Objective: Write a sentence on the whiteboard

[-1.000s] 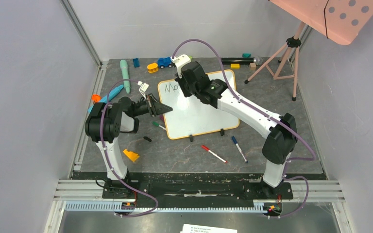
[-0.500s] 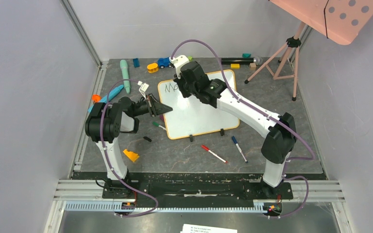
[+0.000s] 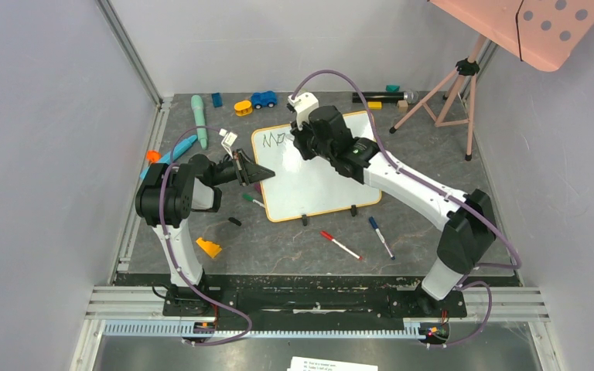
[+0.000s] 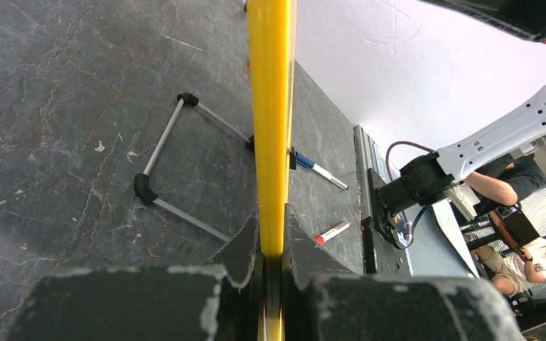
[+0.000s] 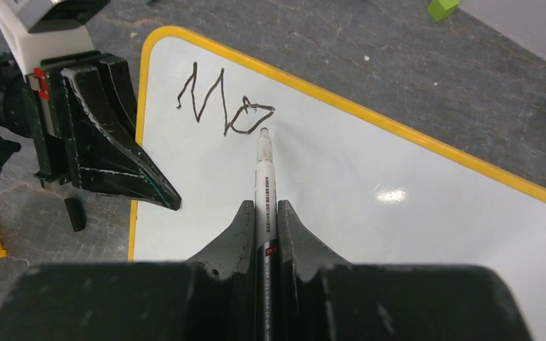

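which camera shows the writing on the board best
Right wrist: the writing, "Mo", is large and sharp at the marker tip. Top view shows it tiny in the board corner. Left wrist sees only the board's edge, no writing.

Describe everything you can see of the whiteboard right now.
The whiteboard is a glossy white rectangle with a thin yellow-orange frame, rounded corners and two black feet at its near edge. It stands propped up at a tilt on the dark table. The left hand clamps its left edge; the right hand holds a marker whose tip meets it at the lettering "Mo".
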You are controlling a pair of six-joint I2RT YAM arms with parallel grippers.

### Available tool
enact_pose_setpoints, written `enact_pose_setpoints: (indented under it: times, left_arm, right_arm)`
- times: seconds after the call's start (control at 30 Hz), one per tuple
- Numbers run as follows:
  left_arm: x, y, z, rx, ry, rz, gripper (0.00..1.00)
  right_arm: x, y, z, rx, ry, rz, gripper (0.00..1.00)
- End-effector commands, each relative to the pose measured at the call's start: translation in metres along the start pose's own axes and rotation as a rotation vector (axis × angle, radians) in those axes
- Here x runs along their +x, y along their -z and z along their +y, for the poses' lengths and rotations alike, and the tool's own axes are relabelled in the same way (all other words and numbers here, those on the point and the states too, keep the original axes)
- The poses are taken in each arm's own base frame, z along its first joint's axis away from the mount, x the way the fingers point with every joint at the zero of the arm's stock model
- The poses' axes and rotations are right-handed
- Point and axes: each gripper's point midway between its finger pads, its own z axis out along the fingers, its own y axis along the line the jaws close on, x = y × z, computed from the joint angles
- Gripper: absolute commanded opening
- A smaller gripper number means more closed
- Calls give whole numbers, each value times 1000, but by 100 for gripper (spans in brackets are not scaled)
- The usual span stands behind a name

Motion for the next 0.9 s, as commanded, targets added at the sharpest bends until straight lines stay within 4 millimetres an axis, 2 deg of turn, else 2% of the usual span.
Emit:
enact_pose_setpoints:
  times: [0.0,0.23,0.47,0.87]
  left_arm:
    - [-10,-2,0,14,-182,-21,2]
    - [-9,-2,1,13,-181,-22,2]
    - [-10,-2,2,13,-178,-22,2]
    - [-10,-2,1,15,-184,-20,2]
  right_arm:
    - [-39,25,-6,13,-5,-147,0]
    - [-25,37,-17,63,-15,-142,0]
    - [-22,45,-24,101,-39,-147,0]
    - [-20,43,-30,141,-72,-143,0]
